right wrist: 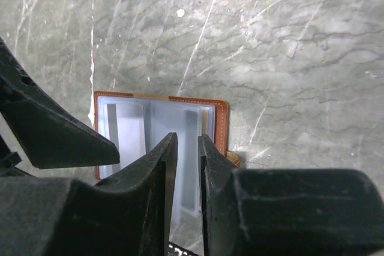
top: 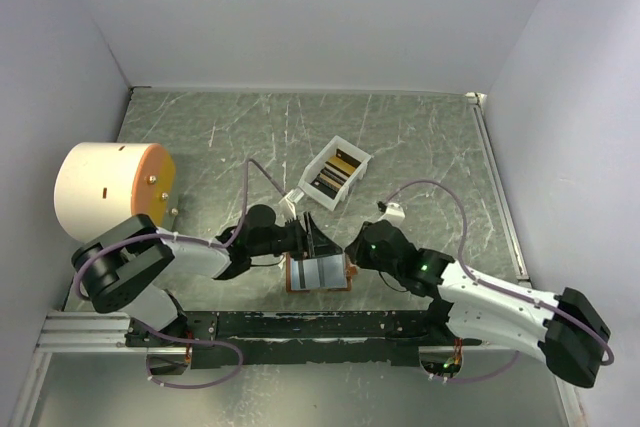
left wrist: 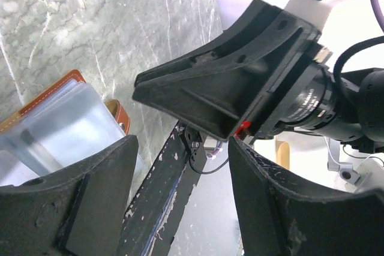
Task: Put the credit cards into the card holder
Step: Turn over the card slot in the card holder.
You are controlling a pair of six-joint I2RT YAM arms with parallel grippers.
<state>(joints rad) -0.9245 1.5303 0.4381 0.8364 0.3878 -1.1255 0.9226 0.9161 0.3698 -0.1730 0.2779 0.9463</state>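
The card holder (top: 289, 275) lies open near the table's front edge, brown leather around pale pockets; its rim also shows in the wrist views (left wrist: 57, 85) (right wrist: 221, 124). A pale card with a dark stripe (right wrist: 191, 148) sits in its left pocket, and another one (right wrist: 111, 127) sits in the right. More credit cards (top: 335, 175), dark and gold, lie in a white box. My left gripper (top: 316, 234) (left wrist: 180, 148) stands wide open and empty beside the holder. My right gripper (top: 352, 247) (right wrist: 188, 139) hovers over the holder's right half, jaws a narrow gap apart with nothing pinched.
The white box (top: 352, 150) sits tilted behind the holder. A big cream and orange cylinder (top: 110, 192) stands at the left. A black rail (top: 320, 325) runs along the near edge. White walls close in the table. The right wrist body (left wrist: 240, 70) hangs close above my left fingers.
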